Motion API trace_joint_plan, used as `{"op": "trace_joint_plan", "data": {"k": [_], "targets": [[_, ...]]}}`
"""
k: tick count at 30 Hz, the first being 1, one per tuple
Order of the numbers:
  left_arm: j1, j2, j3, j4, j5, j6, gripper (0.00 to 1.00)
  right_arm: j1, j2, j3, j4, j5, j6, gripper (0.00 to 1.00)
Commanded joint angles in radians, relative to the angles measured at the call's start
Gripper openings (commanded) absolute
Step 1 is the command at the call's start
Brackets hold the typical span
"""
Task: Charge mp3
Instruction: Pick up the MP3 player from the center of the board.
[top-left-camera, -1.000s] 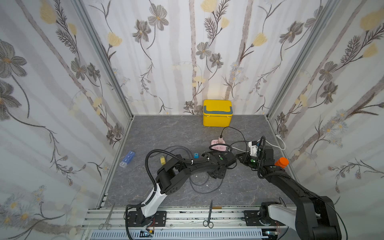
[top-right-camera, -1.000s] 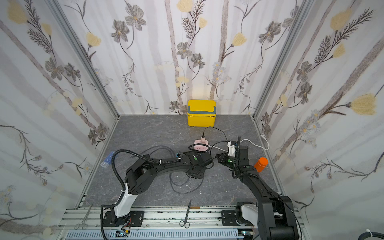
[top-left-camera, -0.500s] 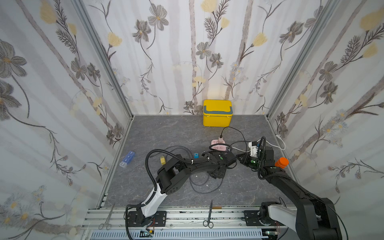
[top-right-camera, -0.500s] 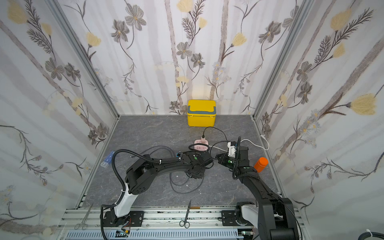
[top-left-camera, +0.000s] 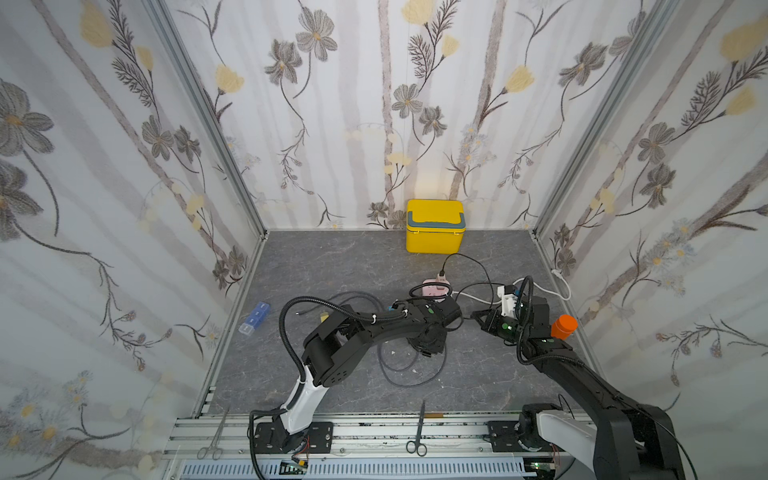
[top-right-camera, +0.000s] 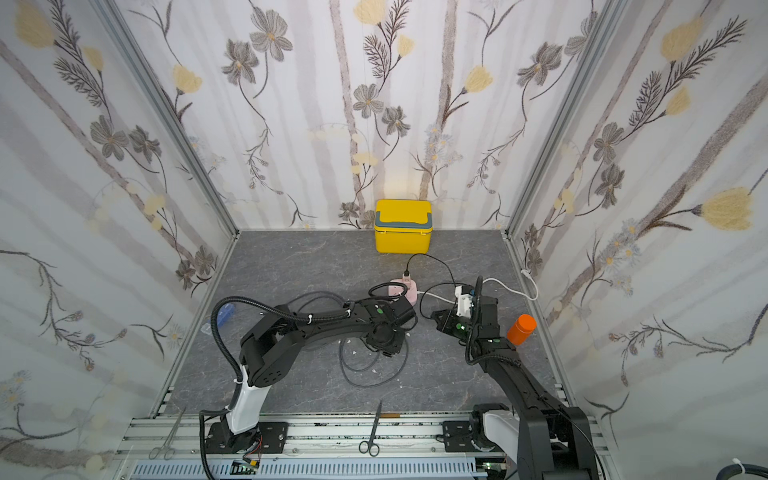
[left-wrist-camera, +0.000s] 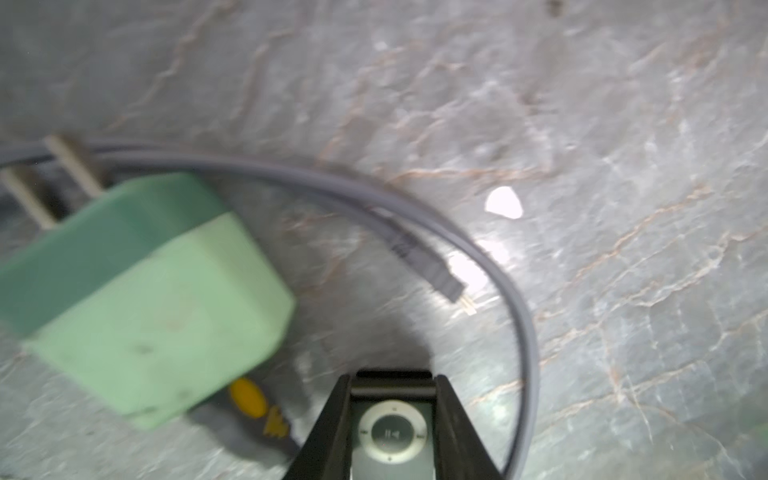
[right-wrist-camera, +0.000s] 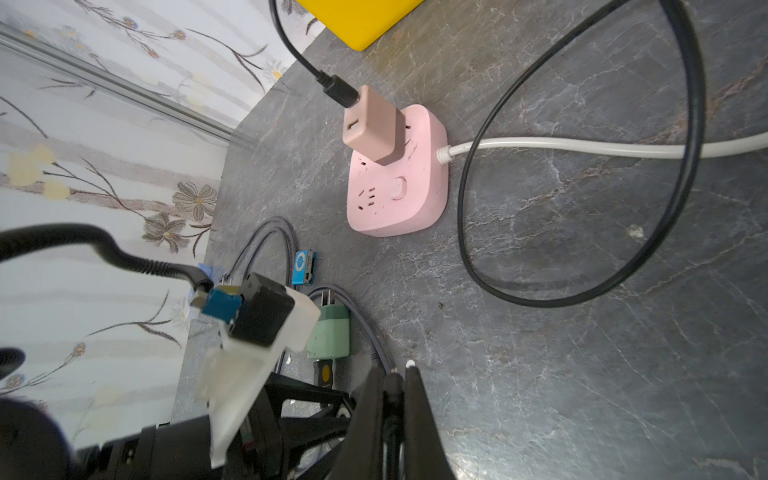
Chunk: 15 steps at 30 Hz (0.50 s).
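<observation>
A grey mp3 (left-wrist-camera: 392, 434) with a round control wheel sits between the fingers of my left gripper (left-wrist-camera: 393, 380), which is shut on it just above the table. A green charger (left-wrist-camera: 145, 291) lies close beside it, and the plug end of a grey cable (left-wrist-camera: 451, 286) lies a little ahead. My right gripper (right-wrist-camera: 392, 372) is shut on the end of a black cable (right-wrist-camera: 685, 166). That cable runs back to a tan adapter (right-wrist-camera: 372, 124) plugged into a pink power strip (right-wrist-camera: 399, 195). In both top views the right gripper (top-left-camera: 478, 316) (top-right-camera: 434, 313) points at the left wrist.
A small blue player (right-wrist-camera: 303, 266) lies near the grey cable's loops (top-left-camera: 399, 374). A yellow box (top-left-camera: 434, 226) stands at the back wall and an orange bottle (top-left-camera: 564, 326) by the right wall. A blue pill box (top-left-camera: 254, 318) lies at the left. Scissors (top-left-camera: 419, 428) rest on the front rail.
My left gripper's jaws have narrowed onto the mp3. Both arms stay almost where they were in the top views.
</observation>
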Motion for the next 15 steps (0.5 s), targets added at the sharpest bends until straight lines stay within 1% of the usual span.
{"op": "trace_joint_plan", "data": {"k": [1, 4, 7, 12, 15], "targets": [[0.052, -0.079, -0.02, 0.207, 0.113, -0.033, 0.18, 0.023, -0.051, -0.03, 0.106, -0.003, 0.025, 0.0], [0.094, -0.131, -0.045, 0.309, 0.197, -0.049, 0.18, 0.065, -0.111, -0.036, 0.115, 0.035, 0.027, 0.0], [0.121, -0.182, -0.075, 0.384, 0.252, -0.062, 0.17, 0.126, -0.185, -0.05, 0.133, 0.109, 0.045, 0.0], [0.159, -0.275, -0.174, 0.553, 0.298, -0.118, 0.16, 0.218, -0.291, -0.072, 0.215, 0.212, 0.105, 0.0], [0.166, -0.315, -0.204, 0.605, 0.29, -0.132, 0.15, 0.267, -0.319, -0.072, 0.24, 0.276, 0.119, 0.0]]}}
